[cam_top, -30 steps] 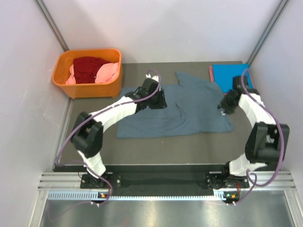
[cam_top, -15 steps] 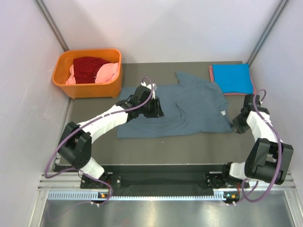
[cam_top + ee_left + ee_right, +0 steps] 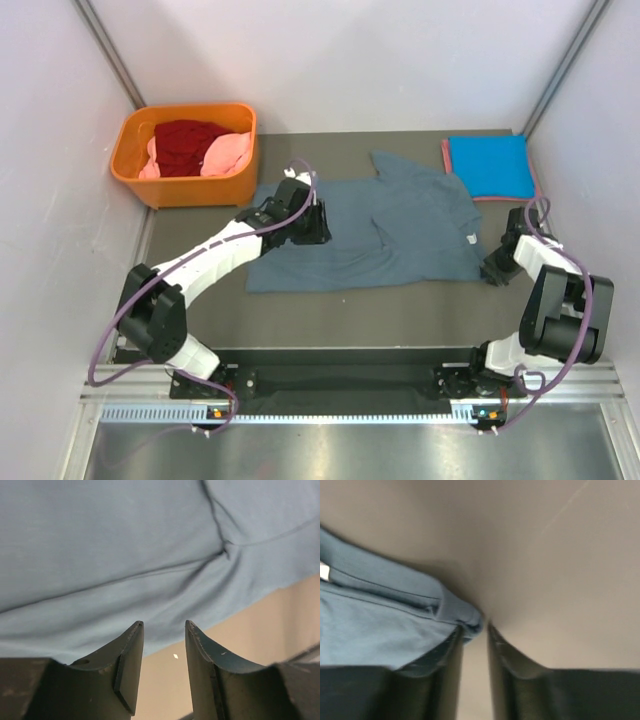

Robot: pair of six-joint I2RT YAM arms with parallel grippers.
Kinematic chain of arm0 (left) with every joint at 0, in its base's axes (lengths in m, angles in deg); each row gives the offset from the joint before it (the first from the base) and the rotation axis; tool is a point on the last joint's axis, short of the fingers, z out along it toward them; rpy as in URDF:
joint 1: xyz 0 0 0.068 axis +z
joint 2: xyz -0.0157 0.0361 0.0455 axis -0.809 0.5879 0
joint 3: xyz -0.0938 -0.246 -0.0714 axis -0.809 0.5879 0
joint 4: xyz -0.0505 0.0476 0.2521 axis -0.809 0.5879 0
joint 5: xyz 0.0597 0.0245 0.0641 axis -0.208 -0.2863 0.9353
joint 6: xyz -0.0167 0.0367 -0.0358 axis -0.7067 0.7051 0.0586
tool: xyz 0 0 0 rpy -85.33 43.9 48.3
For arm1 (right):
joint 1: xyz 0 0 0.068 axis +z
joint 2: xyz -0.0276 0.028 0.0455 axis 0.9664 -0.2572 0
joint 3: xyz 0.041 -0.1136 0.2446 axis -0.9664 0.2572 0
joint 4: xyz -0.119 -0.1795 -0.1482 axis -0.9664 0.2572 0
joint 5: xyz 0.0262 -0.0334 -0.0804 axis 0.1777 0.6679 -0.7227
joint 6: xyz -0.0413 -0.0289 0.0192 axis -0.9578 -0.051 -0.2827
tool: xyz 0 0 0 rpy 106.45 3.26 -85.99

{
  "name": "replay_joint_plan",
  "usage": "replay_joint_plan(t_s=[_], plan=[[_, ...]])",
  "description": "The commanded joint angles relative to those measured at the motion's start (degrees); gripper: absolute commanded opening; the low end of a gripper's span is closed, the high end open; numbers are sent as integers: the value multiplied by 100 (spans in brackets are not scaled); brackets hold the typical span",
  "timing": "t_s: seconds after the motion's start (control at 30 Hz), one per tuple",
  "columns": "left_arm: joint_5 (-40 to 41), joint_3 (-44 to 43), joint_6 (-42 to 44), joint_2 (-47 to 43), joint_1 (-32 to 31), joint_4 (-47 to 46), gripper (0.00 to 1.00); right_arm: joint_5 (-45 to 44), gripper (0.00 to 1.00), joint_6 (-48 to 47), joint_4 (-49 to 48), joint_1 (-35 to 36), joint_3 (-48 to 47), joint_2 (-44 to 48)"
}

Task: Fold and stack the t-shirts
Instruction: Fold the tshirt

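Note:
A large slate grey-blue t-shirt (image 3: pixel 390 225) lies spread flat in the middle of the table, its small white tag (image 3: pixel 468 238) near the right side. My left gripper (image 3: pixel 314 222) hovers over the shirt's left part; in its wrist view the jaws (image 3: pixel 162 625) stand open and empty at the cloth's hem (image 3: pixel 125 555). My right gripper (image 3: pixel 492 272) is low at the shirt's near right corner. Its jaws (image 3: pixel 475 626) are narrowly apart, with that corner (image 3: pixel 462 617) bunched at the tips and bare table between the fingers. A folded bright blue tee (image 3: pixel 490 165) lies on a salmon-red one (image 3: pixel 445 155).
An orange plastic basket (image 3: pixel 180 190) stands at the back left and holds a dark red tee (image 3: pixel 185 143) and a pink one (image 3: pixel 228 155). Grey walls close in on both sides. The dark table mat (image 3: pixel 400 310) shows in front of the shirt.
The right gripper has come down from the shirt's right side to its near right corner, and its jaws have narrowed. The left gripper shifted a little left and opened wider.

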Motion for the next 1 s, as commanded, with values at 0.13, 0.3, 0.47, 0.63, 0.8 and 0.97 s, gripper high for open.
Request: replay_joint_plan(t_s=[0.13,0.3,0.47,0.63,0.8,0.97], plan=[[833,136,-408,-648,747,429,43,-655,0,-71,-59,-212,-31,7],[349,1023,-945,-1263,1776,235,43,-638,0,-132,-94,-290,118,350],[954,1385,-919,-1554,1918,612,42,-524,0,-281,-181,-440,355,630],[1228,1842,-822,-1484,2102,850,40,-357,0,-527,-295,-537,575,860],[1245,2167,-980,-1361,2146,772,39,-51,0,-677,-410,-581,733,983],[482,2256,-1024,-1159,2146,420,37,101,0,-738,-498,-581,786,1071]])
